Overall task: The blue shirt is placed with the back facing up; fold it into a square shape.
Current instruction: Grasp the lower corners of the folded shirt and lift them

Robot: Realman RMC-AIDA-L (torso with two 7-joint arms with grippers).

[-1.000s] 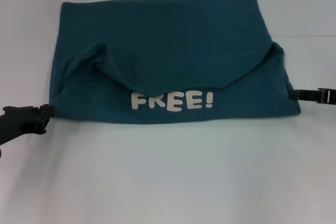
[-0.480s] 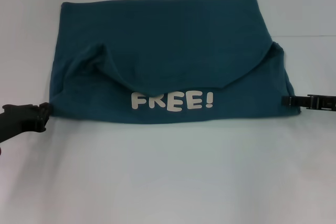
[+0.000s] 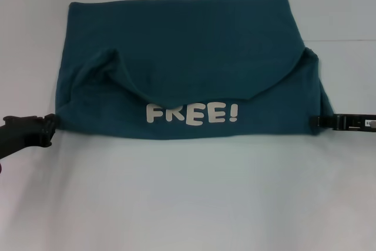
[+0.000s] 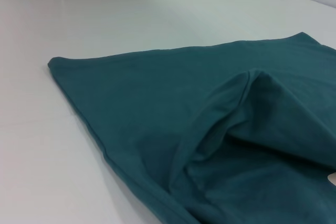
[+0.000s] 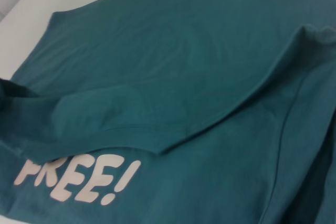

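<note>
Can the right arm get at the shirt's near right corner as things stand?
Probably yes. The right gripper already sits at the near right corner of the blue shirt, with only cloth and bare table around it.

One blue shirt [image 3: 188, 57], two grippers — left [image 3: 50, 126] and right [image 3: 317, 121] — one table [image 3: 188, 204].

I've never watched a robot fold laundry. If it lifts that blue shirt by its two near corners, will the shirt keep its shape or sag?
The blue shirt would probably sag: its folded flap already droops in a curve above the white letters. It looks light and soft, with loose puckers near both side edges. With the left gripper and right gripper at opposite corners, the middle would likely hang lowest.
</note>
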